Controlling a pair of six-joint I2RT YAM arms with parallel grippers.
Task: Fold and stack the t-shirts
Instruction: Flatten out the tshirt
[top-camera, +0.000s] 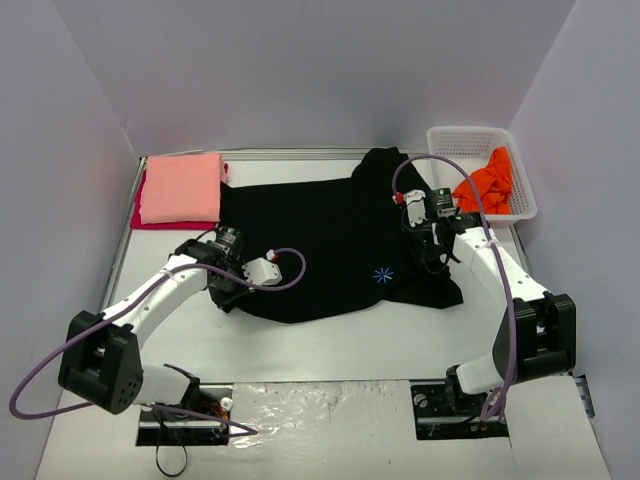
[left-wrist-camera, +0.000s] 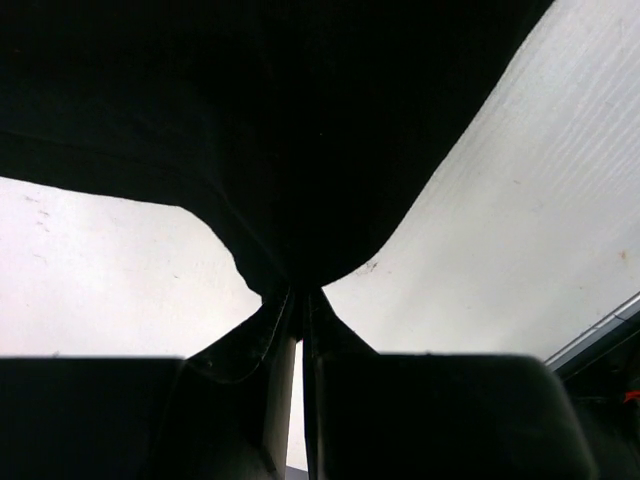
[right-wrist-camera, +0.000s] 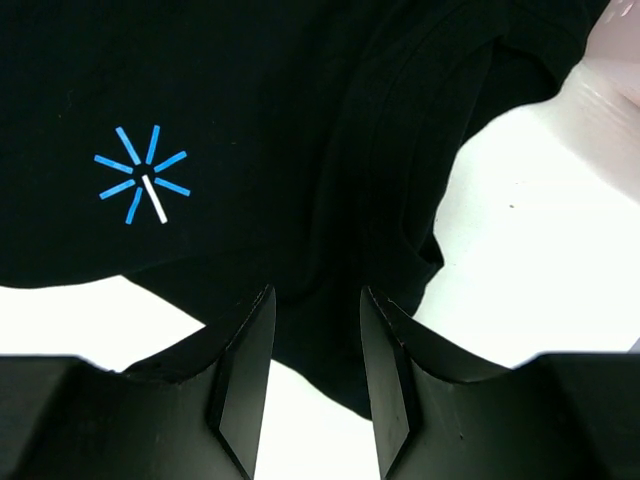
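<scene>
- Black shirt (top-camera: 330, 250), soft and matte with a small blue print (top-camera: 381, 275), lies spread across the table's (top-camera: 330, 345) middle.
- Left gripper (left-wrist-camera: 298, 305) is pinched on its left hem, where the cloth bunches.
- Right gripper (right-wrist-camera: 315, 300) stands spread astride its near right corner.
- Pink shirt (top-camera: 180, 187), folded square, rests on a red shirt (top-camera: 142, 216) at the far left corner.
- Orange shirt (top-camera: 490, 180) lies crumpled in a white mesh basket (top-camera: 470, 132) at the far right corner.

White mesh basket (top-camera: 478, 131): ahead and to the right of the right fingers (right-wrist-camera: 240, 390), near, apart from them; its pale corner shows at the far upper right of the wrist view. White table (top-camera: 330, 350): bare either side of the left fingers (left-wrist-camera: 235, 405), metal edge strip (left-wrist-camera: 600, 325) to their right
</scene>
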